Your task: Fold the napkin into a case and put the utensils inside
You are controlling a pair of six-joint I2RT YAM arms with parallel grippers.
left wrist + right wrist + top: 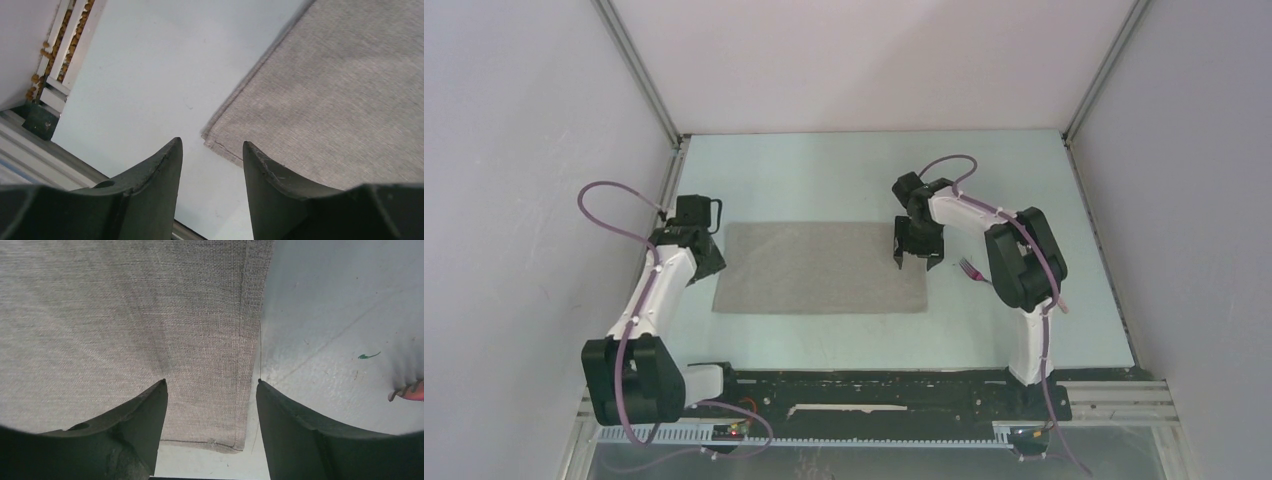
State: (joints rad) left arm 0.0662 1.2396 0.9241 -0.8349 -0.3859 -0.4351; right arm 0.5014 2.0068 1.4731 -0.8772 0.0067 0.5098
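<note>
**Item 1, the napkin** (822, 267). We find it lying flat on the table (844, 170), a plain grey-beige rectangle with its long sides running left to right, between the two arms. No pocket shows, so we judge the case not yet formed. The central position suits a two-armed fold, since each arm reaches one short edge.

**Item 2, the fork** (971, 268). It rests on the table just right of the napkin, apart from the cloth and partly hidden under the right arm (1024, 260). We judge it is set aside there so the cloth can be folded unhindered. We find no spoon in any view.

**Item 3, the left gripper** (707, 250). It is stationed at the napkin's left short edge. In its wrist view the jaws stand moderately apart over bare table. A corner of the cloth lies just beyond the tips and nothing sits between them. We record it as holding nothing.

**Item 4, the right gripper** (919, 247). It hangs over the napkin's right short edge, jaws wide and straddling the hemmed border. Nothing is pinched. We cannot tell whether the tips touch the cloth.
</note>
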